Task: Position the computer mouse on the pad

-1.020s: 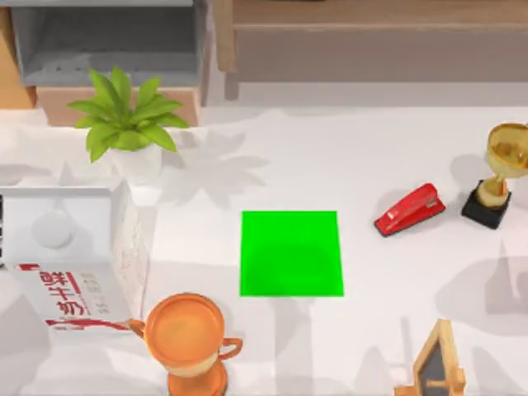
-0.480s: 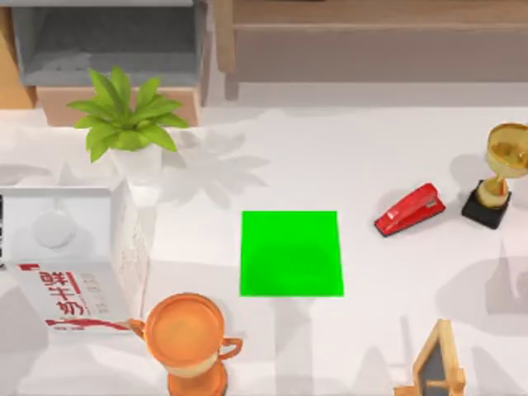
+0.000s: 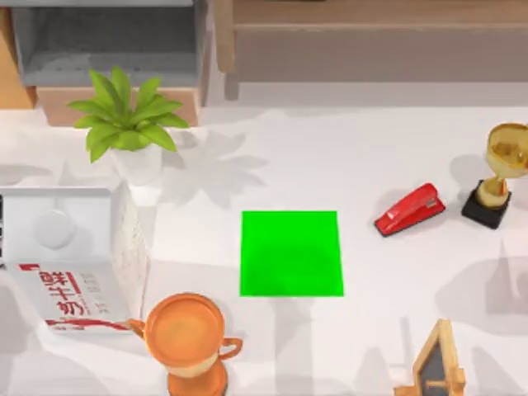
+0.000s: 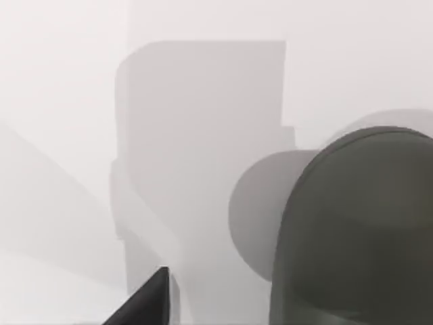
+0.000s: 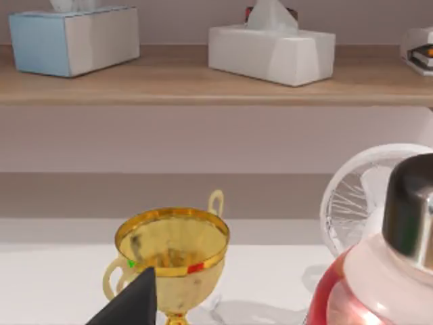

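Nothing moved since earlier — pad bare, red stapler right

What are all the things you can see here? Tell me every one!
pad: 1, bright green, middle of the table, nothing on it
plant: 1, green leaves in a white pot, far left
milk carton: 1, white with red print, left edge
orange cup: 1, orange, near edge, left of centre
stapler: 1, red, right of the pad
gold trophy: 1, gold on a black base, right edge
small wooden board: 1, wood frame, near edge, right
tissue boxes: 2, one blue, one white, on a shelf
left gripper: 1, a dark fingertip over the white table
right gripper: 1, a dark fingertip near the trophy
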Robot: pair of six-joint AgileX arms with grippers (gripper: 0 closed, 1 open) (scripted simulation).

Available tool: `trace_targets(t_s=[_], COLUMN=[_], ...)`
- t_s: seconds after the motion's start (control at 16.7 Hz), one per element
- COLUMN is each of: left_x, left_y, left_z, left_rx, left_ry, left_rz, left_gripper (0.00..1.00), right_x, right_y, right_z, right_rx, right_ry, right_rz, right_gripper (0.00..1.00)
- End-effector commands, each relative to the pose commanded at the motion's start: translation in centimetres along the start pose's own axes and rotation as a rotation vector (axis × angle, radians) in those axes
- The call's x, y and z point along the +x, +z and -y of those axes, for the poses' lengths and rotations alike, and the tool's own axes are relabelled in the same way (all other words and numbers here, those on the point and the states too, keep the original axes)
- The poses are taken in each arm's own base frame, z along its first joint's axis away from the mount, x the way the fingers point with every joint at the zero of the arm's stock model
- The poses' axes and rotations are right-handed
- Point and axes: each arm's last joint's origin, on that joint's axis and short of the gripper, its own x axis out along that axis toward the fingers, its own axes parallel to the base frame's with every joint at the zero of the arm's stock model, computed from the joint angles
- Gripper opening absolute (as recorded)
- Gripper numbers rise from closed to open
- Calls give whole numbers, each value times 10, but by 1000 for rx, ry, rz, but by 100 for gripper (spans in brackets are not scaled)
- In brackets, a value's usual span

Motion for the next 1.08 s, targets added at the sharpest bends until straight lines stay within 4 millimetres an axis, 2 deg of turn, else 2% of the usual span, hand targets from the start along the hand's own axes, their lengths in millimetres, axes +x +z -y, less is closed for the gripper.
trace_targets(t_s=[0.24,1.02,1.08], left_x=[2,2,2], left_y=[0,0,0], left_z=[0,0,0], left_rx=[0,0,0], left_ry=[1,1,1], left_rz=[-1,-1,-1], left_gripper=[100,2,0], right_x=[0,0,0], right_y=[0,0,0], right_z=[0,0,0], right_rx=[0,0,0], right_ry=[0,0,0], right_rz=[0,0,0], right_gripper=[100,100,100])
